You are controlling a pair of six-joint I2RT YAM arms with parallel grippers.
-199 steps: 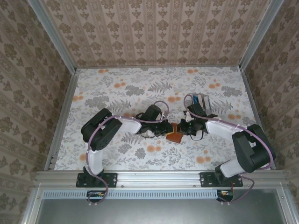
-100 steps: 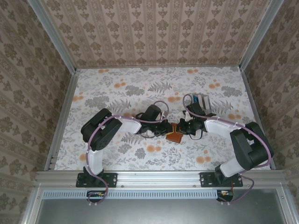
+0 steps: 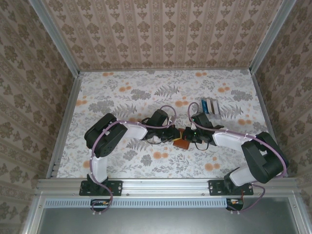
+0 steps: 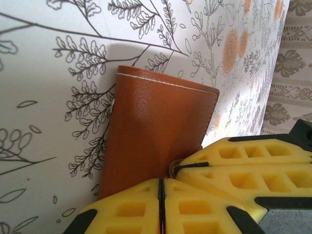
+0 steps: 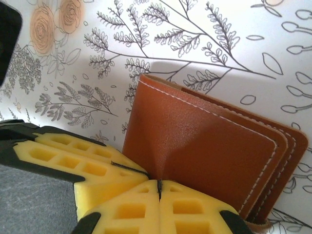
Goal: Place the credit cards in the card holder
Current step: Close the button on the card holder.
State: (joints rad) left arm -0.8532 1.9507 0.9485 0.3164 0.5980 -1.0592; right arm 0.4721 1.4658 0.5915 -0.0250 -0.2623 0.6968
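The left gripper (image 4: 161, 181) has its two yellow fingers pressed together on the near edge of the wallet (image 4: 156, 122), and the brown leather puckers in a ridge that runs into the seam between them. The right gripper (image 5: 159, 183) pinches the opposite edge in the same way, with its two yellow fingers meeting in a closed line and a crease in the leather leading up to it. In the left wrist view the right gripper's fingers (image 4: 243, 153) come in from the right, touching the wallet's corner.

There is one wallet. It is reddish brown with pale stitching along its borders, and it is folded shut with its layers stacked at one side. From above, it lies on the flowered table (image 3: 126, 87) between the two grippers, which face each other across it.

The cards (image 3: 210, 105) lie in a small fanned row farther back on the right, well apart from the wallet. Grey, white and blue ones can be made out, so there are at least three. The exact count and any print on them are too small to read.
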